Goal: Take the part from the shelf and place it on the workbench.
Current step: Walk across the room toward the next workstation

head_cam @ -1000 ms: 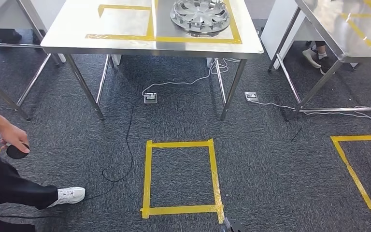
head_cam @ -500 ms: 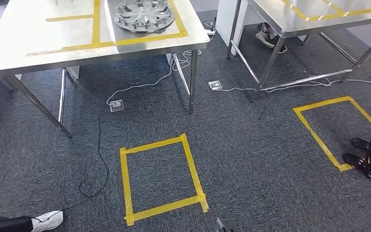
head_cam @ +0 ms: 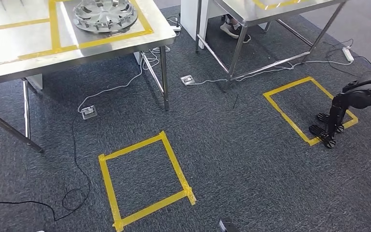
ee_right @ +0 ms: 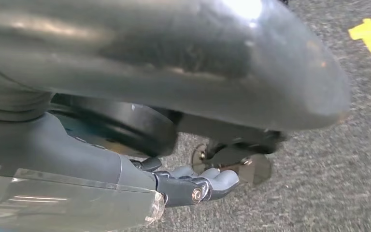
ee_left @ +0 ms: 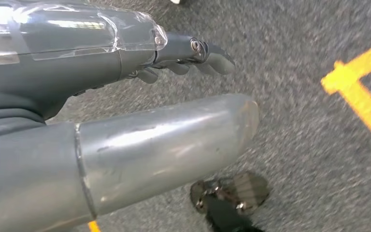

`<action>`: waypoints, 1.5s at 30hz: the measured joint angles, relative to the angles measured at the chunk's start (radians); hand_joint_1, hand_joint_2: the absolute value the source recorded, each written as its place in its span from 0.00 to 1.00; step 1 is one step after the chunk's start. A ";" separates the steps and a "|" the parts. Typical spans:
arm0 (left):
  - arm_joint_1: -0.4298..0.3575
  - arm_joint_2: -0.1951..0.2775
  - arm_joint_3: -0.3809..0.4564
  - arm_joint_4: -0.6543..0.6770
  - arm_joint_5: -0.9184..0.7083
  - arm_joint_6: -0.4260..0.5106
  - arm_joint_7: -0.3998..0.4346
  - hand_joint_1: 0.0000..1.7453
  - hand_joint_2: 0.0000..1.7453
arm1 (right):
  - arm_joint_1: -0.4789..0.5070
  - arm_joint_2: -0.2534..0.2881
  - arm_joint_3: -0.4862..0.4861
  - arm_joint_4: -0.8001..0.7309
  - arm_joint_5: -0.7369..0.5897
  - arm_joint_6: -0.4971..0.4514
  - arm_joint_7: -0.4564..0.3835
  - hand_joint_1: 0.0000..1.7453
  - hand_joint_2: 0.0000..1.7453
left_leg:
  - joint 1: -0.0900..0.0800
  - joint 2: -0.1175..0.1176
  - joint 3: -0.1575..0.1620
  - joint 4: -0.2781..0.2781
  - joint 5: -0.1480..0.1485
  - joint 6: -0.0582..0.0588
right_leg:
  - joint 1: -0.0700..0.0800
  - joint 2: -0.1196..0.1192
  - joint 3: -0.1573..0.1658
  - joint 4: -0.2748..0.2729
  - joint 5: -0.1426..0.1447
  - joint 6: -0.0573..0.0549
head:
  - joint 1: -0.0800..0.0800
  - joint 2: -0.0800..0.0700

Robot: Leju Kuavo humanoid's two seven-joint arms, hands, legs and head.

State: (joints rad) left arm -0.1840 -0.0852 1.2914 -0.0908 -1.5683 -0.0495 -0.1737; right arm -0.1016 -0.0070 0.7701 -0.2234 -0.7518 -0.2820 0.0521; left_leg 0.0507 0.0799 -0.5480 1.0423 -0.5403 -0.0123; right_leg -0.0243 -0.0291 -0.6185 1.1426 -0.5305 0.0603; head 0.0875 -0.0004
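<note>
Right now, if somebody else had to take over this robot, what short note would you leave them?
Left hand: hangs over the carpet, fingers lightly curled, holding nothing.
Right hand: also low over the carpet, fingers curled in, nothing in it.
Things: a silver wheel-cover part lies on the steel workbench, inside its yellow tape outline. A yellow tape square marks the floor ahead, a second one lies to the right, where another dark legged robot stands.
Done: cannot tell whether that part is this run's.
Left: no shelf is seen from here; find it, take a part, carry it to the workbench.
</note>
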 joint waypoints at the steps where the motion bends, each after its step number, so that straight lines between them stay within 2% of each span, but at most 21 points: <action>1: 0.002 -0.003 -0.001 0.000 0.000 0.002 0.008 0.00 0.00 | -0.001 -0.003 0.000 0.000 -0.008 0.004 -0.004 0.00 0.00 | 0.000 0.011 0.002 0.000 -0.002 -0.007 | 0.003 -0.019 0.029 -0.058 0.020 -0.001 | 0.004 0.000; 3: 0.006 -0.007 -0.003 0.000 0.000 0.005 0.015 0.00 0.00 | -0.004 -0.009 0.000 0.001 -0.020 0.013 -0.006 0.00 0.00 | -0.002 0.028 0.008 -0.004 -0.002 -0.023 | 0.013 -0.044 0.051 -0.111 0.027 -0.015 | 0.008 0.000; 5: 0.008 -0.013 -0.004 0.000 0.000 0.009 0.014 0.00 0.00 | -0.002 -0.017 0.000 0.001 -0.023 0.018 -0.002 0.00 0.00 | -0.003 0.046 0.018 -0.013 -0.002 -0.038 | 0.017 -0.029 0.049 -0.115 0.028 -0.038 | 0.003 0.000; 7: 0.007 -0.016 -0.004 0.000 0.000 0.011 0.011 0.00 0.00 | 0.002 -0.024 0.000 0.002 -0.021 0.020 0.004 0.00 0.00 | 0.002 0.002 0.019 -0.001 -0.022 -0.046 | 0.017 -0.010 0.055 -0.127 0.034 -0.057 | -0.009 0.000; 9: 0.009 -0.017 -0.004 0.000 0.001 0.012 0.009 0.00 0.00 | 0.000 -0.026 0.000 0.004 -0.018 0.022 0.006 0.00 0.00 | -0.001 -0.069 -0.022 0.091 -0.078 -0.041 | 0.018 0.011 0.060 -0.136 0.040 -0.073 | -0.027 0.000; 12: 0.017 -0.017 -0.004 0.000 0.001 0.011 0.008 0.00 0.00 | -0.001 -0.024 0.000 0.004 -0.016 0.023 0.007 0.00 0.00 | -0.020 -0.086 -0.113 0.252 -0.125 -0.023 | 0.031 0.054 0.062 -0.137 0.039 -0.084 | -0.049 0.000; 14: 0.019 -0.017 -0.004 0.000 0.001 0.011 0.008 0.00 0.00 | 0.001 -0.024 0.000 0.004 -0.015 0.023 0.006 0.00 0.00 | -0.031 -0.094 -0.106 0.206 -0.066 -0.007 | 0.039 0.083 0.067 -0.136 0.038 -0.087 | -0.053 0.000; 16: 0.019 -0.015 -0.004 0.000 0.001 0.012 0.007 0.00 0.00 | 0.000 -0.023 0.001 0.004 -0.014 0.024 0.000 0.00 0.00 | -0.035 -0.145 -0.060 0.082 0.010 0.011 | 0.044 0.110 0.070 -0.132 0.034 -0.087 | -0.056 0.000; 18: 0.020 -0.013 -0.004 0.000 0.000 0.011 0.008 0.00 0.00 | -0.004 -0.022 0.001 0.004 -0.012 0.025 -0.007 0.00 0.00 | -0.034 -0.187 -0.028 0.008 0.031 0.016 | 0.044 0.137 0.065 -0.127 0.031 -0.082 | -0.055 0.000; 21: 0.021 -0.013 -0.003 0.001 0.000 0.011 0.009 0.00 0.00 | -0.002 -0.022 0.002 0.004 -0.009 0.025 -0.010 0.00 0.00 | -0.032 -0.154 -0.013 -0.013 0.026 0.018 | 0.041 0.157 0.055 -0.124 0.030 -0.067 | -0.055 0.000; 23: 0.022 -0.013 -0.003 0.000 0.000 0.010 0.008 0.00 0.00 | -0.002 -0.021 0.004 0.004 -0.009 0.025 -0.010 0.00 0.00 | -0.028 -0.116 -0.003 -0.024 0.026 0.025 | 0.043 0.102 0.031 -0.078 0.001 -0.053 | -0.046 0.000; 25: 0.024 -0.012 -0.003 0.000 0.000 0.009 0.006 0.00 0.00 | -0.007 -0.019 0.005 0.004 -0.009 0.025 -0.009 0.00 0.00 | -0.031 -0.075 0.004 -0.028 0.021 0.027 | 0.034 0.044 -0.029 0.038 -0.056 -0.037 | -0.031 0.000; 28: 0.023 -0.012 -0.003 0.000 0.000 0.006 -0.003 0.00 0.00 | -0.004 -0.017 0.005 0.004 -0.012 0.025 -0.002 0.00 0.00 | -0.031 -0.020 0.012 -0.027 0.010 0.024 | 0.018 0.029 -0.084 0.138 -0.072 -0.023 | -0.025 0.000; 32: 0.018 -0.018 -0.004 0.000 0.000 0.006 -0.015 0.00 0.00 | 0.001 -0.018 0.008 0.005 -0.014 0.026 0.004 0.00 0.00 | -0.032 0.024 0.029 -0.029 -0.003 0.009 | 0.026 -0.026 0.028 -0.087 0.043 -0.039 | -0.016 0.000; 35: 0.016 -0.020 -0.004 0.000 0.000 0.006 -0.019 0.00 0.00 | 0.001 -0.018 0.014 0.005 -0.016 0.028 0.006 0.00 0.00 | -0.033 0.049 0.036 -0.035 -0.007 -0.005 | 0.038 -0.036 0.046 -0.133 0.040 -0.062 | -0.014 0.000; 36: 0.015 -0.021 -0.004 0.000 0.000 0.006 -0.019 0.00 0.00 | 0.005 -0.017 0.015 0.006 -0.016 0.028 0.008 0.00 0.00 | -0.032 0.039 0.040 -0.035 -0.011 -0.011 | 0.037 -0.028 0.050 -0.139 0.043 -0.069 | -0.014 0.000; 38: 0.015 -0.021 -0.004 0.000 0.000 0.006 -0.020 0.00 0.00 | 0.007 -0.017 0.016 0.006 -0.016 0.028 0.011 0.00 0.00 | -0.029 -0.030 0.030 0.000 -0.039 -0.017 | 0.031 -0.011 0.062 -0.156 0.050 -0.083 | -0.019 0.000; 40: 0.018 -0.020 -0.004 0.000 -0.001 0.006 -0.021 0.00 0.00 | 0.001 -0.016 0.017 0.007 -0.016 0.029 0.011 0.00 0.00 | -0.029 -0.092 -0.028 0.115 -0.095 -0.018 | 0.030 0.011 0.068 -0.163 0.052 -0.093 | -0.032 0.000; 42: 0.023 -0.019 -0.004 0.000 -0.001 0.006 -0.020 0.00 0.00 | -0.002 -0.014 0.017 0.007 -0.017 0.030 0.011 0.00 0.00 | -0.030 -0.091 -0.096 0.230 -0.127 -0.018 | 0.034 0.041 0.070 -0.161 0.049 -0.097 | -0.042 0.000; 43: 0.023 -0.018 -0.004 0.000 -0.001 0.006 -0.020 0.00 0.00 | -0.001 -0.013 0.017 0.007 -0.018 0.031 0.011 0.00 0.00 | -0.031 -0.088 -0.113 0.244 -0.115 -0.018 | 0.035 0.056 0.072 -0.159 0.047 -0.098 | -0.045 0.000; 45: 0.023 -0.017 -0.004 0.000 -0.001 0.006 -0.020 0.00 0.00 | 0.001 -0.011 0.017 0.007 -0.019 0.031 0.011 0.00 0.00 | -0.030 -0.098 -0.093 0.163 -0.036 -0.017 | 0.034 0.087 0.076 -0.150 0.039 -0.095 | -0.048 0.000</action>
State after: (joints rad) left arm -0.1607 -0.1023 1.2879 -0.0908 -1.5694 -0.0439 -0.1932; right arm -0.1009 -0.0182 0.7876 -0.2160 -0.7712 -0.2507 0.0632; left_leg 0.0212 -0.0183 -0.6414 1.2048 -0.5763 -0.0297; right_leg 0.0101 0.0582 -0.5423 0.9923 -0.4913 -0.0346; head 0.0393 -0.0004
